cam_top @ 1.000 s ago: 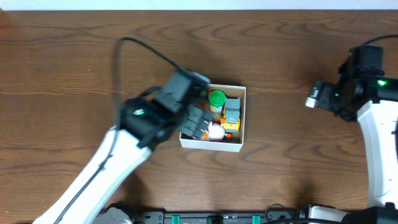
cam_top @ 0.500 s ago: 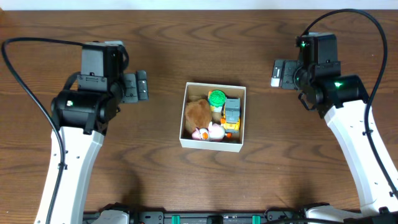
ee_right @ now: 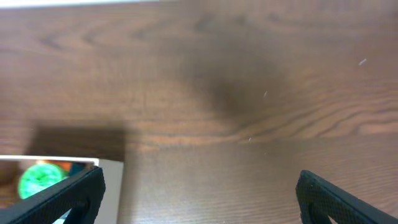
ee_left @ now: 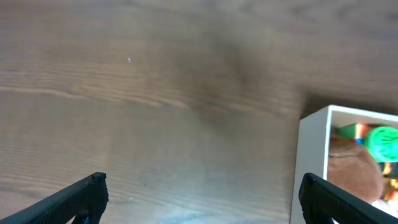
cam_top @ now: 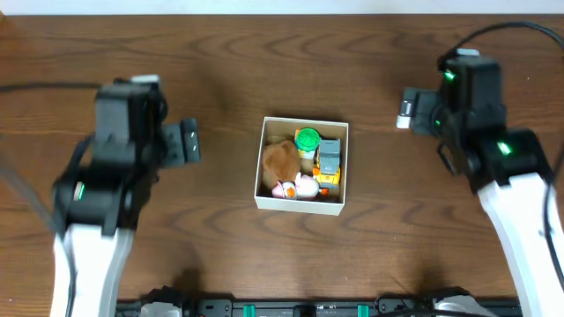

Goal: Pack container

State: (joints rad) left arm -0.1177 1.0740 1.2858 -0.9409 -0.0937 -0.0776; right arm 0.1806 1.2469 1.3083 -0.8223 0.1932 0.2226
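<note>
Both grippers are seen spread wide, nothing held. The container (cam_top: 300,205) sits mid-table between them, to the right of the left gripper (cam_top: 187,142) and to the left of the right gripper (cam_top: 408,107). It is square, so no long axis is given. Toys (cam_top: 328,158) are packed inside. Neither arm looks clearly nearer, though blur makes this hard to judge.

We find the container (cam_top: 298,206), a square white-walled box, lying flat and open at the centre of the table (cam_top: 264,53), holding a brown plush toy (cam_top: 280,160), a green toy (cam_top: 307,139), a grey-orange vehicle (cam_top: 328,158) and a pink toy (cam_top: 300,186).
</note>
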